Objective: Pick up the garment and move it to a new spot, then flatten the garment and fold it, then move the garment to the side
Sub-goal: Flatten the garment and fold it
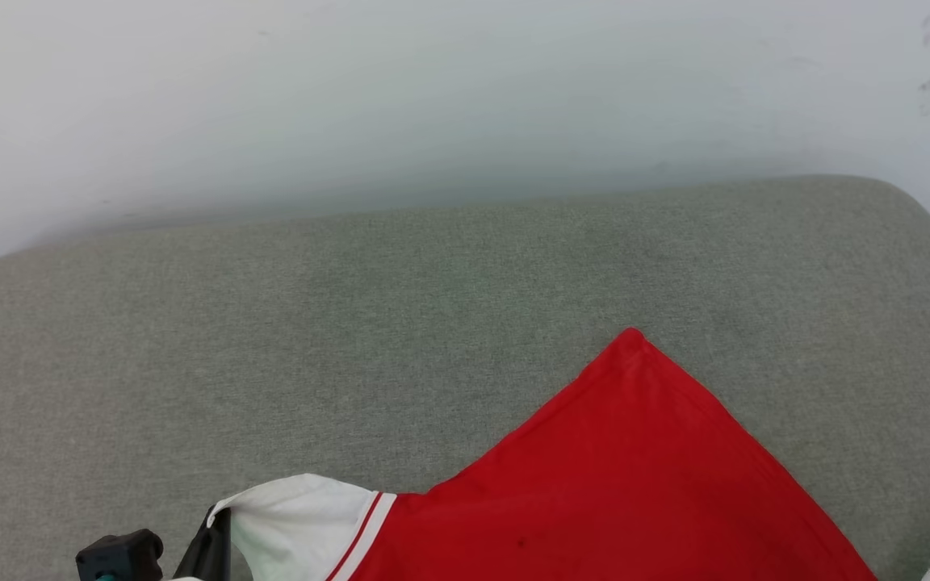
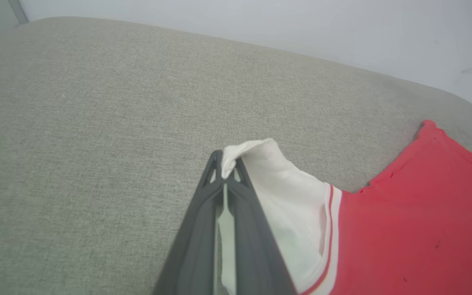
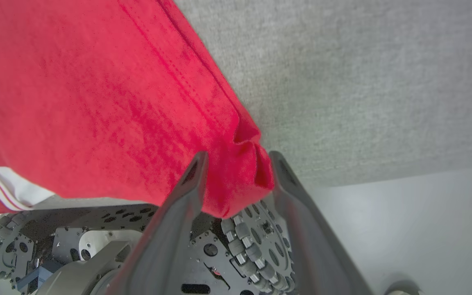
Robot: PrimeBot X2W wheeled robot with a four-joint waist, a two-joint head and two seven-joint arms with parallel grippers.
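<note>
Pinching garment (image 2: 408, 229) sleeve with left tool (image 2: 224, 170); right tool (image 3: 237, 159) spread around red hem

1 garment (image 1: 626, 484) is counted, on 1 grey cushion (image 1: 352, 323); 2 grippers are seen, the left gripper (image 2: 227, 164) and the right gripper (image 3: 238, 157); 2 roller wheels (image 3: 256, 241) are counted.

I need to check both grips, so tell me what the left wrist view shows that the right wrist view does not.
Left wrist view, not the right: the left gripper shut on the tip of the garment at its white sleeve. Right wrist view, not the left: the right gripper, fingers apart, with the red hem corner between them, and the robot's wheeled base below. Shared: red body fabric, white striped trim and the grey cushion.
</note>
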